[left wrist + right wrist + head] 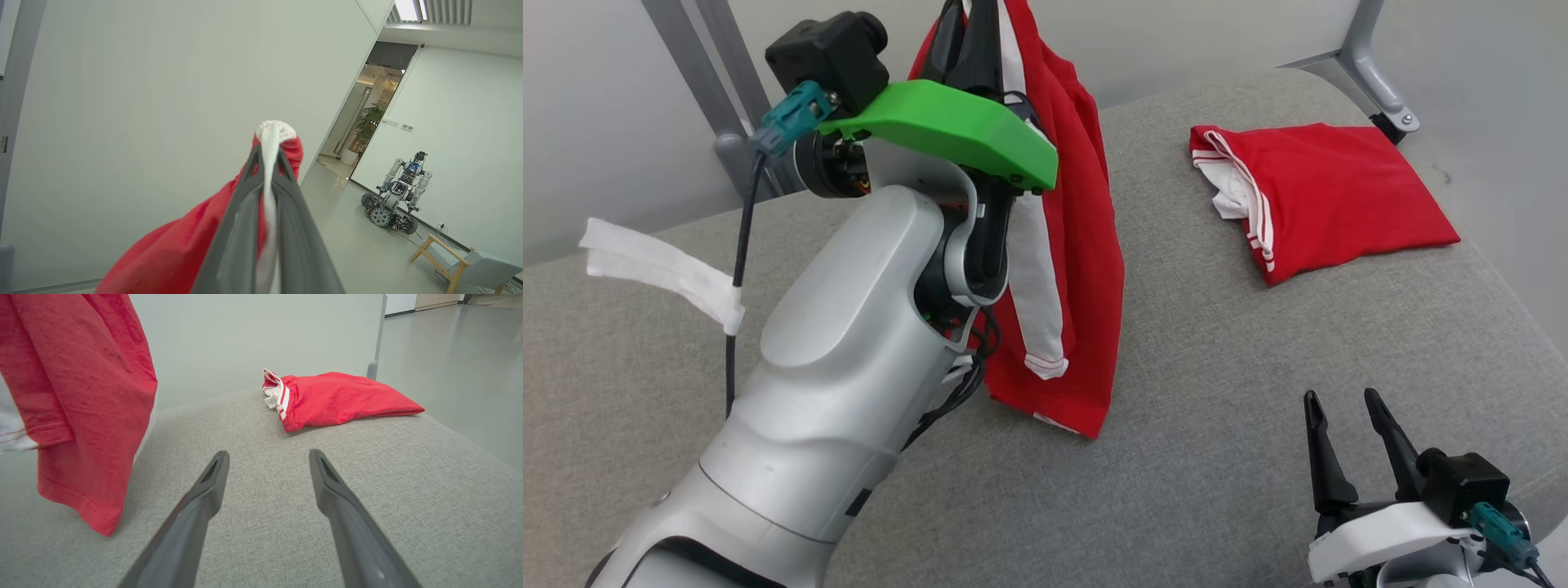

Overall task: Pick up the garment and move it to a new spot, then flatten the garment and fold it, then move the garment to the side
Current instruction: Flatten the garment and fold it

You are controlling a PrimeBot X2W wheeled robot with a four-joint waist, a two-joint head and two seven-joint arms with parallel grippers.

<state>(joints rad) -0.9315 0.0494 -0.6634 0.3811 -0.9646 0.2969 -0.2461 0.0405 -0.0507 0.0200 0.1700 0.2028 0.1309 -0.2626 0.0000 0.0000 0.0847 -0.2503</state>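
The left arm [849,343] reaches up high from the low left, with its green cover [947,122] near the top. The left gripper [970,33] points up. Its 2 fingers are pinched tight on a bunched white and red bit of the red garment [1086,269]. The left wrist view shows that bunch poking out past the fingertips of the left gripper [268,157].

The red garment [94,396] hangs down long from there. Its low corner is right at the gray table [1217,457], and I cannot tell if it touches.

The right gripper [1339,400] sits low at the near right, fingers spread wide with nothing in them, pointing at a folded red garment [1327,196] lying at the far right of the table.
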